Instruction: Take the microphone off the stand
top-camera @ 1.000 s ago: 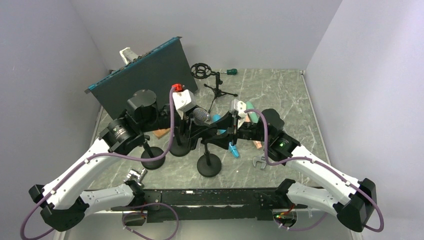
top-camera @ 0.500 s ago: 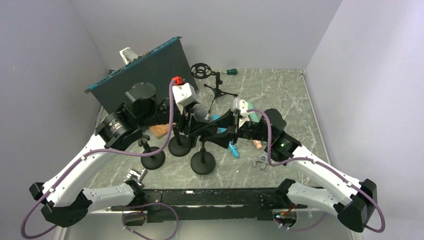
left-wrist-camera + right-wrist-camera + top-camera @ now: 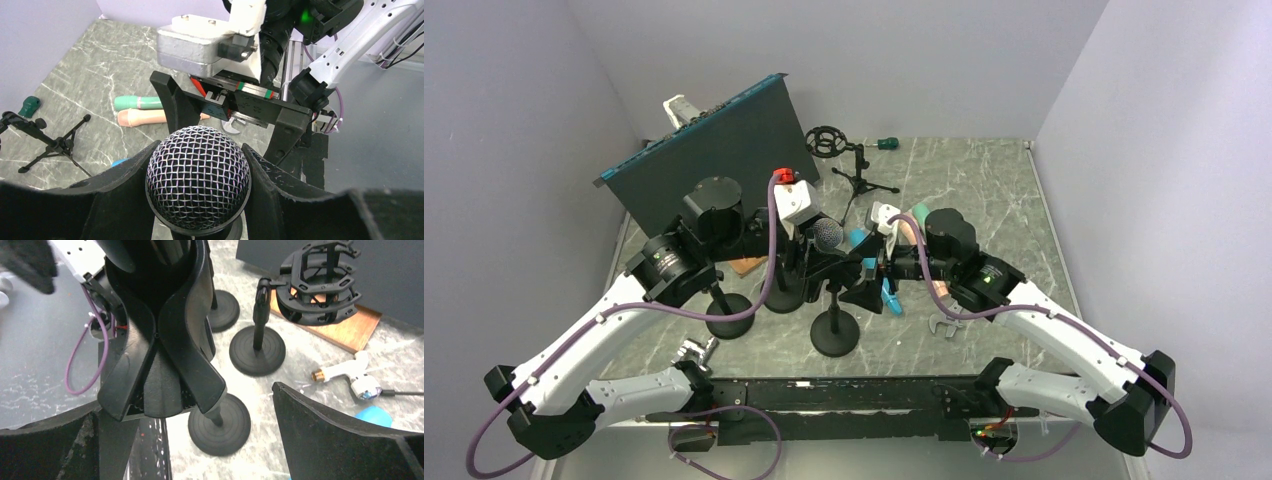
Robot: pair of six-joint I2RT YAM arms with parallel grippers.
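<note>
The microphone (image 3: 198, 182), with a silver mesh head, points up between my left gripper's black fingers. My left gripper (image 3: 200, 150) is shut on it just below the head. In the top view the microphone (image 3: 826, 235) stands at the table's middle over the stand's round black base (image 3: 834, 333). Its body and the stand's clip are hidden by the left fingers. My right gripper (image 3: 200, 450) is open, its fingers wide apart on either side of the stand's base (image 3: 220, 422) and pole, touching neither.
Two more black stands (image 3: 729, 315) (image 3: 784, 295) are just left, one carrying a shock mount (image 3: 320, 280) over a wooden block (image 3: 350, 330). A dark panel (image 3: 709, 165) leans at the back left. A small tripod (image 3: 854, 175), handled tools and a wrench (image 3: 944, 325) lie around.
My right gripper has opened and let go of the stand's pole, and it has moved down a little. The left gripper still grips the microphone.
</note>
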